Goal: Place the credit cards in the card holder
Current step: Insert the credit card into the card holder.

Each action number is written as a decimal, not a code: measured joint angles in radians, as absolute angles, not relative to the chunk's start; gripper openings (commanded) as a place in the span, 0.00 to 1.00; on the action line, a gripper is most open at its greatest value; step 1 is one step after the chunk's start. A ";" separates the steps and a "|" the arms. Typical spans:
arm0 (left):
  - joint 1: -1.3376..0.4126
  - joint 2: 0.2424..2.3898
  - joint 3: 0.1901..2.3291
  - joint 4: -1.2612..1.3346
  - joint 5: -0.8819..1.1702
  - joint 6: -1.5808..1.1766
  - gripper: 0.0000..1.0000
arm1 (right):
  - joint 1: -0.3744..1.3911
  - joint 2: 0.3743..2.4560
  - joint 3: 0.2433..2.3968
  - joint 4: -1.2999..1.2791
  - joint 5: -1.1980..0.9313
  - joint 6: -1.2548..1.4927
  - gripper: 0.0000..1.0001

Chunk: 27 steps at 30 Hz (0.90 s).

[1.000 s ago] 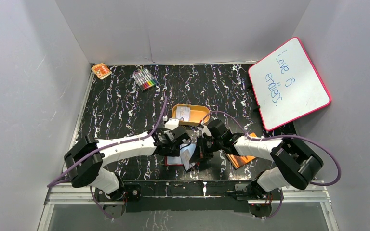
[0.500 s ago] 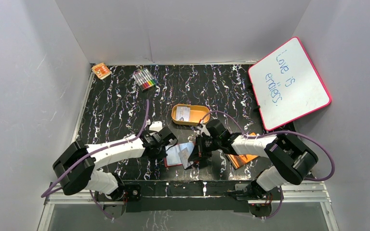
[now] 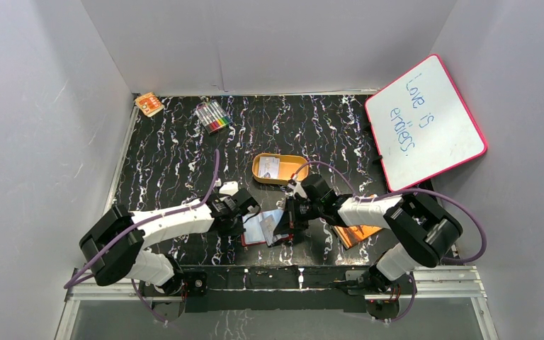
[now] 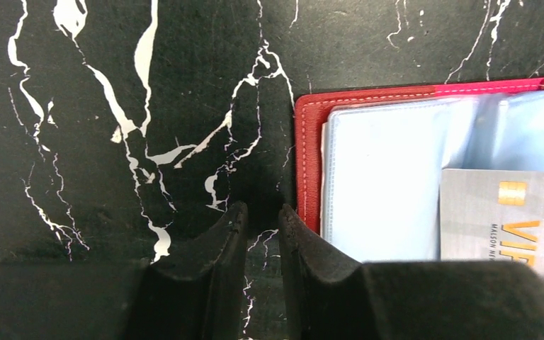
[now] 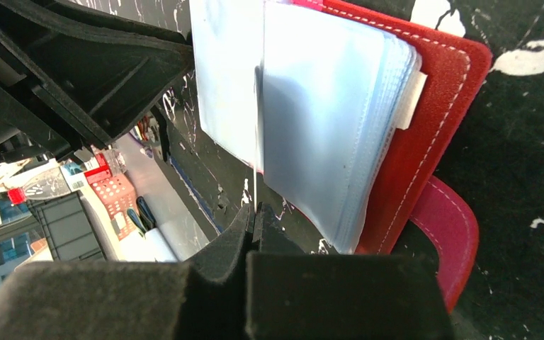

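One card holder [image 3: 263, 228] lies open near the table's near edge. Your right gripper [image 5: 253, 227] pinches a grey credit card over it. Your left gripper [image 4: 262, 227], nearly closed on nothing, rests just beside the holder's edge. You can count two credit cards: one [image 4: 506, 223] over the pockets, another [image 3: 270, 167] in the orange tin [image 3: 279, 170] toward the middle.

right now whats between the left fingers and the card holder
Only bare black marbled table. In the left wrist view the left gripper has its fingers nearly together, just beside the red card holder.
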State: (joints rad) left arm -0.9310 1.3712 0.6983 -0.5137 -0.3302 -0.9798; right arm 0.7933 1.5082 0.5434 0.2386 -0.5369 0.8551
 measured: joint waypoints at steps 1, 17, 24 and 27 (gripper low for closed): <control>-0.931 1.372 0.698 -0.509 -0.327 -0.979 0.21 | 0.793 1.513 0.545 0.241 -0.538 0.857 0.00; -0.930 1.392 0.702 -0.471 -0.316 -0.942 0.19 | 0.793 1.569 0.548 0.389 -0.565 0.928 0.00; -0.930 1.406 0.714 -0.467 -0.313 -0.929 0.19 | 0.793 1.592 0.547 0.431 -0.580 0.939 0.00; -0.929 1.412 0.719 -0.465 -0.313 -0.923 0.18 | 0.791 1.605 0.547 0.430 -0.579 0.934 0.00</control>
State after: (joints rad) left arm -0.9295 1.4124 0.7193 -0.4652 -0.3134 -0.9230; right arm 0.7914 1.6047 0.5468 0.4305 -0.5789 0.9340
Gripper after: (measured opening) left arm 0.190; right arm 0.013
